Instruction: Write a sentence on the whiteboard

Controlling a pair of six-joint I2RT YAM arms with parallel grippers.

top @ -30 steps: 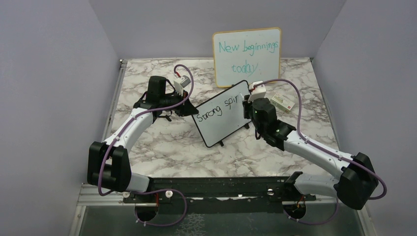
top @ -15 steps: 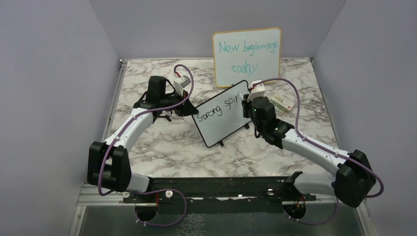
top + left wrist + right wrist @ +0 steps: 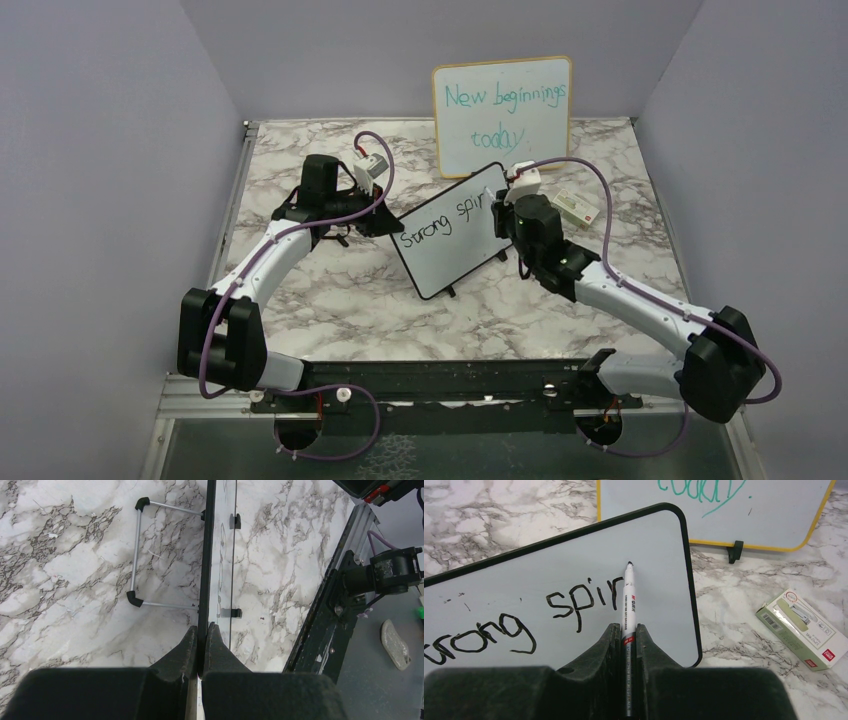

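Small rectangular whiteboard with thin black frame and rounded corners (image 3: 450,232) is standing mid-table on the white marble-pattern table with grey veins (image 3: 330,295). It is turned diagonally to the table edges, sitting between the two arms and just in front of the larger yellow-framed board with teal handwriting (image 3: 503,112). That one is standing at the back of the table and reading "New beginnings today". Left fingers (image 3: 186,652) are clamping shut on the whiteboard's left edge: the left wrist view is showing the board edge-on, its black frame pinched between them with no gap showing. On the back side a thin silver wire stand with black end caps (image 3: 136,552) is resting on the marble. On the writing side small black feet (image 3: 234,613) are sticking out from the frame. Right fingers (image 3: 610,647) are gripping a slim white marker with a black tip (image 3: 628,597), the barrel running straight up between them. The tip is pointing at the white face just right of the last letter. Black handwriting on the whiteboard is reading "Strong spir". The tip is looking level with the surface, but I can't tell if it is actually touching. A small white-and-green cardboard box (image 3: 800,629) is lying flat on the table right of the whiteboard, apart from it, near the larger board's lower right corner. Purple cables (image 3: 575,168) are looping along both arms.
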